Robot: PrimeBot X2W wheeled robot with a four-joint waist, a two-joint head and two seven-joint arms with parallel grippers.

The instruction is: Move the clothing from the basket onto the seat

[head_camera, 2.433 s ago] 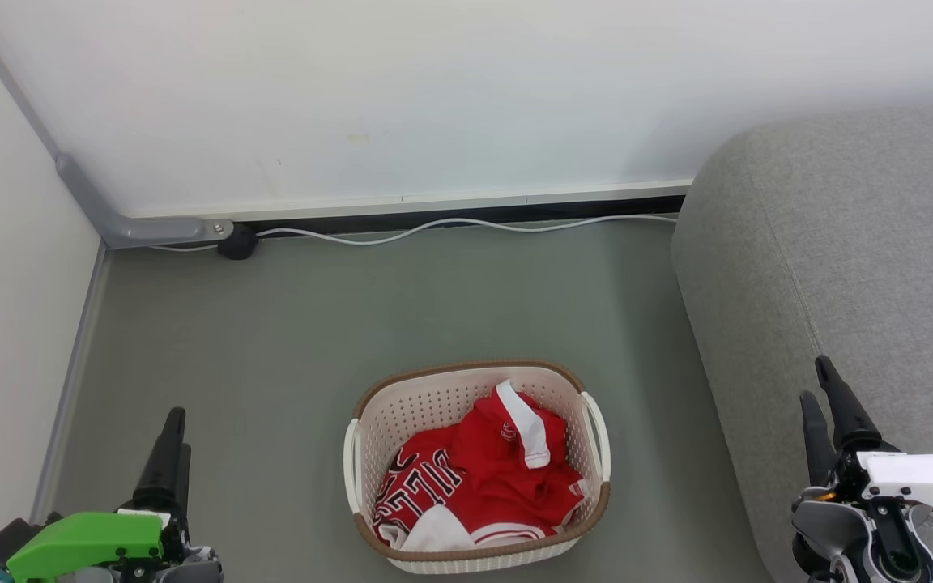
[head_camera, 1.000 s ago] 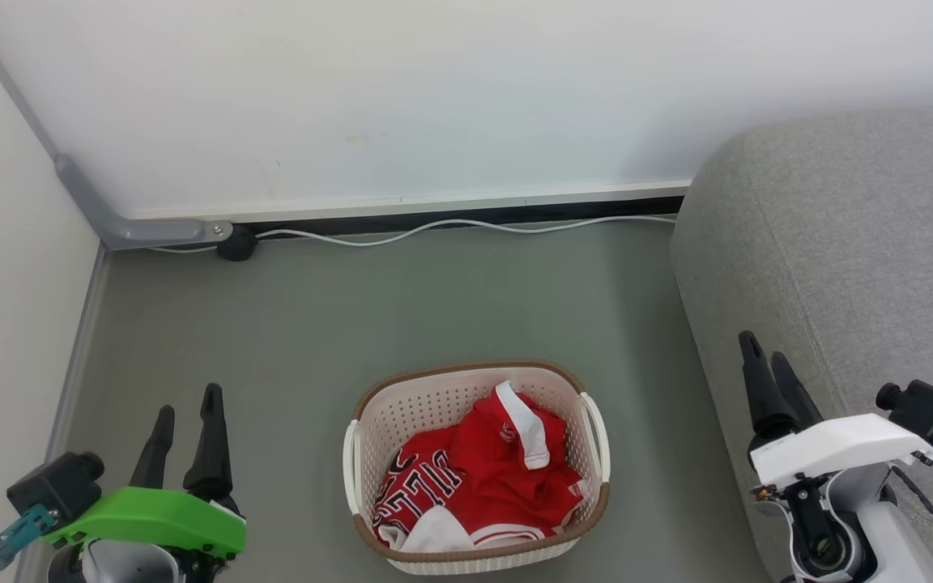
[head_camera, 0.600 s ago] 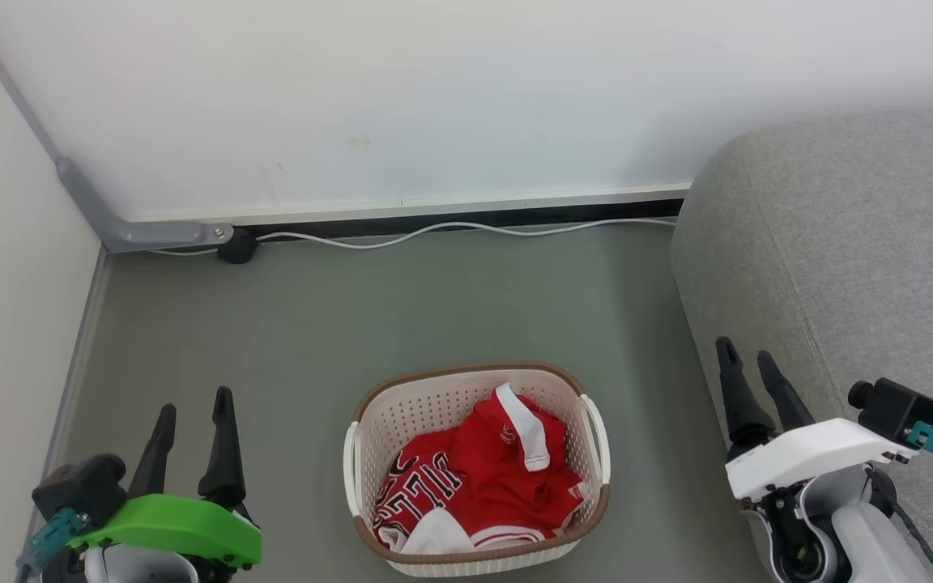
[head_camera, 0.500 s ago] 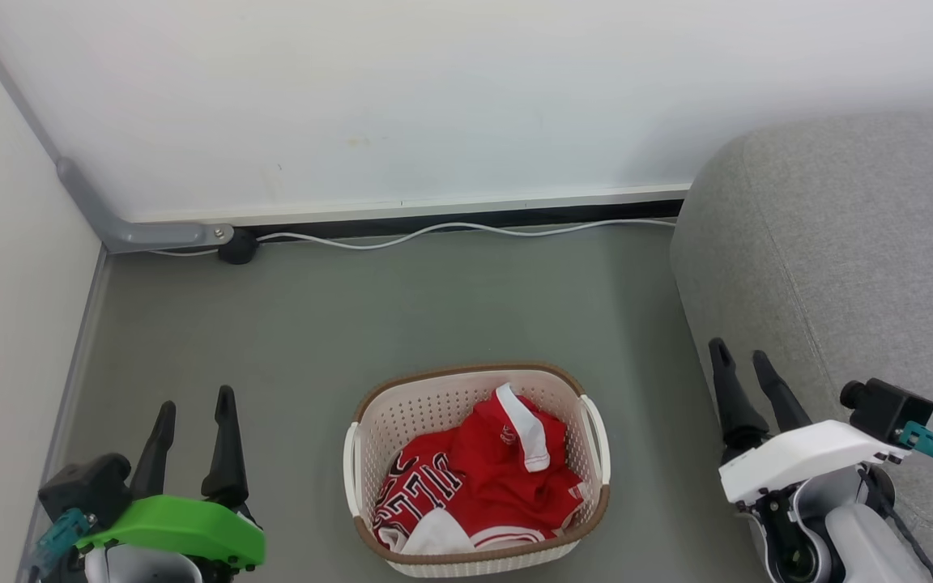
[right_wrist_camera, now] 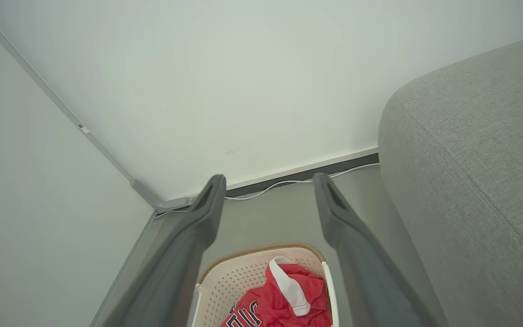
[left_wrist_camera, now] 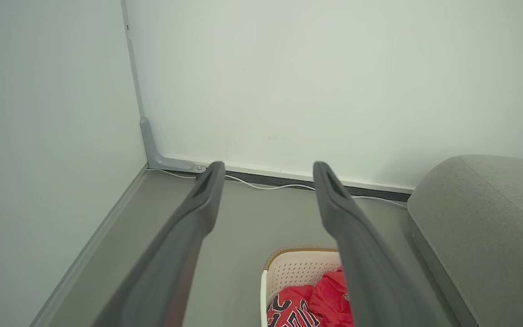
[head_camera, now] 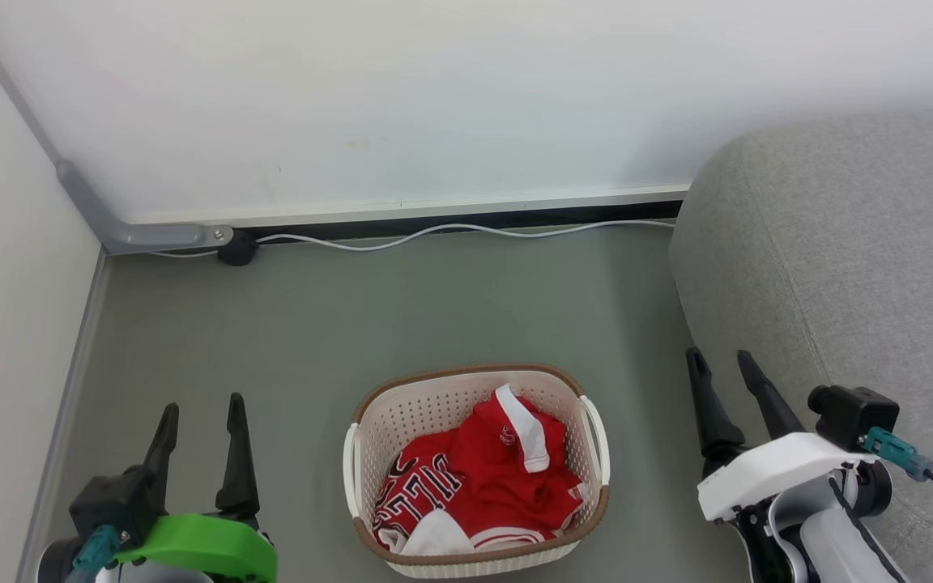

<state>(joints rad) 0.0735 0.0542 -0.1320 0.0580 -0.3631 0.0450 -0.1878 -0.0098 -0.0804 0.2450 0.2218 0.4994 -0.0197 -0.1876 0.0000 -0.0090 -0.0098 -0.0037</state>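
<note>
My jaws gape empty on both the left gripper [head_camera: 202, 405] and the right gripper [head_camera: 717, 356]. One basket [head_camera: 466, 371] sits on the floor [head_camera: 353, 324] between them, red clothing [head_camera: 499, 474] heaped inside, piece count unclear. One sofa [head_camera: 855, 259] stands right.

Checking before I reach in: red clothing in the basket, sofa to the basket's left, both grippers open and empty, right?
No: the sofa stands to the right of the basket, as the head view shows. The rest holds: the red clothing lies in the basket, and the left gripper and right gripper are open and empty.
</note>
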